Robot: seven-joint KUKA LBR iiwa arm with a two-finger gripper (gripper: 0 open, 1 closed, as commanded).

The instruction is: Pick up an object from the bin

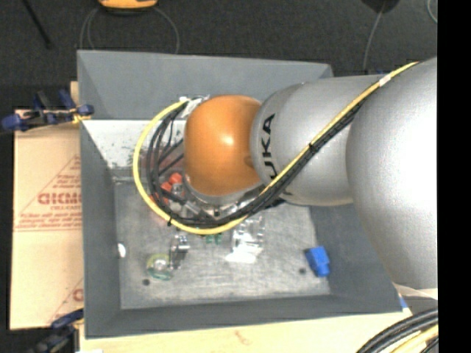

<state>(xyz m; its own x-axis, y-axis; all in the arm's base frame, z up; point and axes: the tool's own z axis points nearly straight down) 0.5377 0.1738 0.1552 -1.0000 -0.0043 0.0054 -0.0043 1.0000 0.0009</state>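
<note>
Clear plastic piece (246,245) near the bin's (99,256) middle lies just beside the gripper (195,234); we cannot tell its opening. We'd risk shoving it aside if we close off-centre.

The silver arm (346,138) comes in from the right of the frame and fills the upper right, its thick link running left to the centre. At its end the wrist's orange cover (221,145) faces the camera. A yellow cable (324,134) runs along the link and loops with black cables (158,160) round the cover's left side. Lower left of the cover, the gripper (179,247) points down, mostly hidden.
</note>
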